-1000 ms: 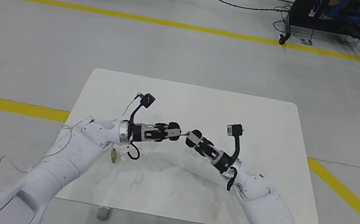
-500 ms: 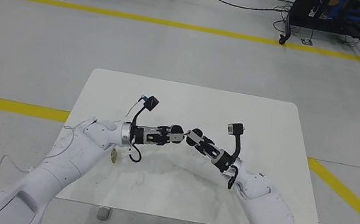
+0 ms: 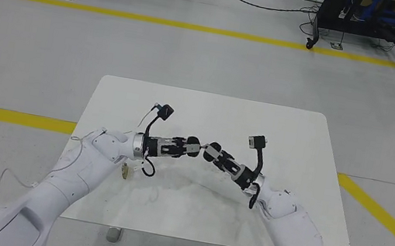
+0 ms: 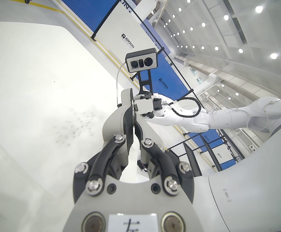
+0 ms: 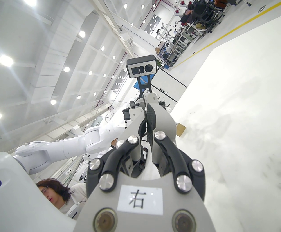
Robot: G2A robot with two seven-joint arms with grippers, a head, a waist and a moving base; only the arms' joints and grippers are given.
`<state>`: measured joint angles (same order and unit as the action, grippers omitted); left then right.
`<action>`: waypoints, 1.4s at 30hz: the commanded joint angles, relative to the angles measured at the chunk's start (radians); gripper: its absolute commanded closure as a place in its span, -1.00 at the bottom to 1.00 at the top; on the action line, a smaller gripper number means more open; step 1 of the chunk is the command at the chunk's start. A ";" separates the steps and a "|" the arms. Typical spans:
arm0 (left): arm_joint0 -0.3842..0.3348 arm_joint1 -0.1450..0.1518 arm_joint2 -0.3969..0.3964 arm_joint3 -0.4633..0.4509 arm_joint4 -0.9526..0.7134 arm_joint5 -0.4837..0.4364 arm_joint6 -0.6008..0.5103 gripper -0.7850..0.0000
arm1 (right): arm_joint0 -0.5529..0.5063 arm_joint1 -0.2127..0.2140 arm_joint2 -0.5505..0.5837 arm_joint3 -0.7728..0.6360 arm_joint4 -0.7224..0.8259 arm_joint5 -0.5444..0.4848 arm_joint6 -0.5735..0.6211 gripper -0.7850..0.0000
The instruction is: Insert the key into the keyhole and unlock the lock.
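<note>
Tools meet tip to tip above the middle of the desk (image 3: 297,140). The left tool (image 3: 192,146) comes in from the left edge side and the right tool (image 3: 212,151) from the front-right corner side. Noses are touching or just beside each other; can't tell which from the top view.

Left tool: closed. Black pads (image 4: 128,125) are pressed together toward the tip, with only a thin slit lower down.

Right tool: closed too. Ribbed pads (image 5: 150,119) sit face to face, with no gap visible at the tip.

Whatever either one grips is hidden between the pads, so can't tell.

Where the key and lock are: can't make out either. The junction of the two tools, mid-desk, is covered by the fingers in both wrist views.

Each wrist view looks straight down its own tool at the other arm's wrist camera (image 4: 141,62), which stands up just behind the facing tool.

Small tan object (image 3: 125,170) lies on the desk toward the front-left corner, just beside the left forearm and well apart from the tools.

Scuffed patch (image 4: 74,129) on the desk surface near the tools.
</note>
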<state>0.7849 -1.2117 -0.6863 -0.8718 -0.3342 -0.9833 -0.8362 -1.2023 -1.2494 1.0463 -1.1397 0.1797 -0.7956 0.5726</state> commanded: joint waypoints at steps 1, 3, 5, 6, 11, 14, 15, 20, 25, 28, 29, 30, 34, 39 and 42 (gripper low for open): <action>0.001 -0.001 -0.002 0.000 0.006 -0.004 0.003 1.00 | 0.000 0.000 0.001 -0.001 -0.004 0.002 -0.001 -1.00; 0.004 -0.001 -0.004 -0.001 0.014 -0.013 0.012 1.00 | -0.001 0.000 0.001 -0.004 -0.011 0.003 -0.003 -1.00; 0.008 -0.001 -0.007 -0.006 0.019 -0.027 0.027 1.00 | -0.003 0.001 0.002 -0.008 -0.014 0.001 -0.008 -1.00; 0.008 0.001 -0.014 -0.004 0.013 -0.029 0.031 1.00 | -0.004 0.001 0.004 -0.009 -0.015 0.001 -0.012 -1.00; 0.006 0.008 -0.029 -0.003 -0.007 -0.028 0.027 1.00 | -0.004 0.001 0.004 -0.009 -0.015 0.001 -0.012 -1.00; 0.006 0.008 -0.029 -0.003 -0.007 -0.028 0.027 1.00 | -0.004 0.001 0.004 -0.009 -0.015 0.001 -0.012 -1.00; 0.006 0.008 -0.029 -0.003 -0.007 -0.028 0.027 1.00 | -0.004 0.001 0.004 -0.009 -0.015 0.001 -0.012 -1.00; 0.014 0.011 -0.037 -0.065 0.025 0.023 0.044 1.00 | -0.004 0.001 0.004 -0.009 -0.015 0.001 -0.012 -1.00; 0.016 0.046 -0.068 -0.118 -0.036 0.137 -0.137 1.00 | 0.026 0.022 0.036 -0.027 -0.125 0.035 0.100 -1.00; 0.023 0.077 -0.084 -0.155 0.000 0.215 -0.216 1.00 | 0.025 0.044 0.074 -0.028 -0.121 0.023 0.215 -1.00; 0.031 0.085 -0.085 -0.177 -0.001 0.236 -0.236 1.00 | 0.021 0.049 0.083 -0.033 -0.109 0.027 0.240 -1.00; 0.036 0.093 -0.087 -0.198 0.001 0.248 -0.248 1.00 | 0.016 0.053 0.089 -0.037 -0.092 0.032 0.263 -0.94; 0.062 0.111 -0.085 -0.246 -0.020 0.263 -0.264 1.00 | 0.003 0.062 0.094 -0.047 0.013 0.051 0.350 0.24; 0.060 0.110 -0.048 -0.257 -0.031 0.272 -0.272 1.00 | 0.011 0.060 0.068 -0.024 0.042 0.063 0.380 0.29; 0.048 0.108 -0.031 -0.246 -0.032 0.270 -0.271 1.00 | 0.015 0.057 0.050 -0.012 0.092 0.057 0.398 0.40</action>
<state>0.8367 -1.1035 -0.7221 -1.1222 -0.3638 -0.7119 -1.1083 -1.1886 -1.1918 1.1009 -1.1556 0.2505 -0.7351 0.9618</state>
